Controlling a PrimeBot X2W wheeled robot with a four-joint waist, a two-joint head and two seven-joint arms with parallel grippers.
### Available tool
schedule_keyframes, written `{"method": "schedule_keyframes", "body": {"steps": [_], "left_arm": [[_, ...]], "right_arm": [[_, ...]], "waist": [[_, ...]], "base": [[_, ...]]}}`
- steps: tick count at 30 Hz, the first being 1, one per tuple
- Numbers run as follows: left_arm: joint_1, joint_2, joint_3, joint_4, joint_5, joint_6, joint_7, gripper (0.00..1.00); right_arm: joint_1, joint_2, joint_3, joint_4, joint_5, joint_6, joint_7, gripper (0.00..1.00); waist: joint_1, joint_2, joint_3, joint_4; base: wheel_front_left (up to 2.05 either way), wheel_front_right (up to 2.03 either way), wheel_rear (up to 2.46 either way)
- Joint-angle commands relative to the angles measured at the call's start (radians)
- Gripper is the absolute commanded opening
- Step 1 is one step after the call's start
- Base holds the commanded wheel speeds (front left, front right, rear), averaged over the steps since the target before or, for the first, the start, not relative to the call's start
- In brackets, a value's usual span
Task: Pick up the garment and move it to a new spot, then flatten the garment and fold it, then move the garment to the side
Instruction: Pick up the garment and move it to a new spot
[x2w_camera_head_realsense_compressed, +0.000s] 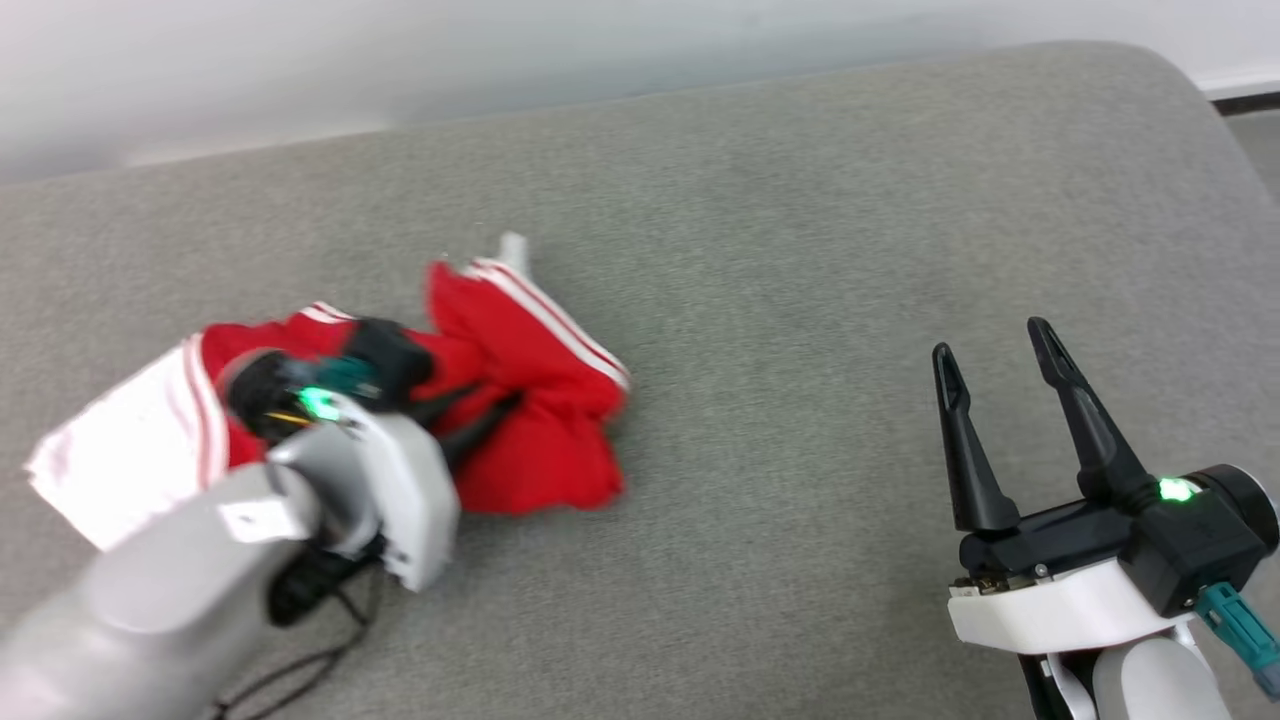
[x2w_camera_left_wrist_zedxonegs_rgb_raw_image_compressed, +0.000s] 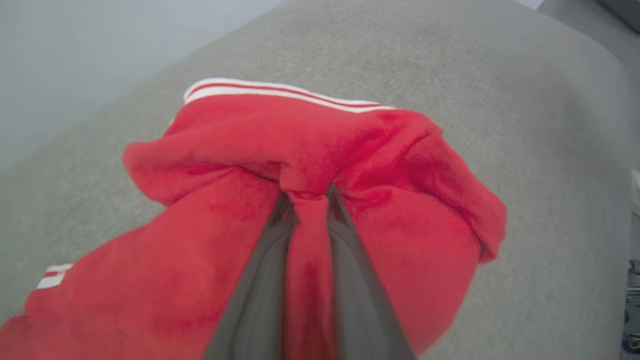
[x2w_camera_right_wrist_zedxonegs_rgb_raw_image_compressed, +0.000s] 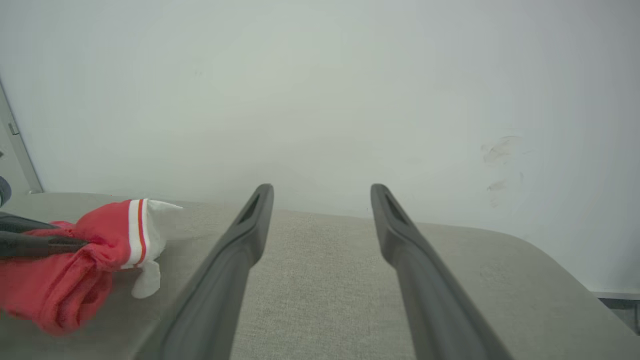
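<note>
L hand (x2w_camera_head_realsense_compressed: 490, 415) clamped on fold of red cloth mid-garment (x2w_camera_head_realsense_compressed: 540, 430), fingers nearly together w/ fabric pinched between. Garment bunched up at left part of grey fabric worktop (x2w_camera_head_realsense_compressed: 800, 250); white sleeve (x2w_camera_head_realsense_compressed: 120, 450) w/ striped trim at far left. R hand (x2w_camera_head_realsense_compressed: 990, 340) wide open, empty, over worktop at right, well apart from garment.

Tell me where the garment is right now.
In the head view the garment lies bunched on the left of the grey fabric surface, a fold pinched in the left gripper, well apart from the open right gripper.
</note>
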Motion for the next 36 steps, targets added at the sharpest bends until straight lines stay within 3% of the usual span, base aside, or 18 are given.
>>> {"method": "schedule_keyframes", "body": {"steps": [1,7,16,17,18,22,28,36], "left_arm": [[0.009,-0.026,-0.012,0.007,0.019,0.007,-0.011,0.00],[0.008,-0.190,-0.050,0.054,0.076,0.042,-0.061,0.00],[-0.003,-0.364,-0.098,0.168,0.131,0.068,-0.072,0.02],[-0.002,-0.375,-0.105,0.184,0.144,0.070,-0.071,0.75],[0.001,-0.385,-0.111,0.198,0.150,0.067,-0.072,1.00],[0.016,-0.411,-0.114,0.239,0.157,0.061,-0.098,1.00],[0.033,-0.397,-0.076,0.258,0.151,0.083,-0.184,1.00],[0.062,-0.291,0.092,0.178,0.150,0.164,-0.242,1.00]], "right_arm": [[0.007,0.002,-0.002,-0.006,0.006,0.000,-0.002,1.00],[-0.002,0.001,-0.020,-0.021,0.024,0.000,-0.002,1.00],[0.003,0.002,-0.014,-0.023,0.062,0.000,-0.002,1.00],[0.004,0.002,-0.014,-0.021,0.062,0.000,-0.002,1.00],[0.006,0.002,-0.014,-0.018,0.060,0.000,-0.002,1.00],[0.009,0.002,-0.011,-0.010,0.054,0.000,-0.002,1.00],[0.025,0.002,-0.014,0.008,0.040,0.000,-0.002,1.00],[0.049,0.002,-0.032,0.028,0.016,0.000,-0.002,1.00]], "waist": [[0.0001,-0.0001,-0.003,-0.021],[0.0001,-0.0001,0.011,-0.072],[0.0001,-0.0001,0.023,-0.106],[0.0001,-0.0001,0.022,-0.106],[0.0001,-0.0001,0.019,-0.105],[0.0001,-0.0001,-0.001,-0.093],[0.0001,-0.0001,-0.054,-0.045],[0.0001,-0.0001,-0.121,0.029]], "base": [[0.00,0.00,0.00],[0.00,0.00,0.00],[0.00,0.00,0.00],[0.00,0.00,0.00],[0.00,0.00,0.00],[0.00,0.00,0.00],[0.00,0.00,0.00],[0.00,0.00,0.00]]}}
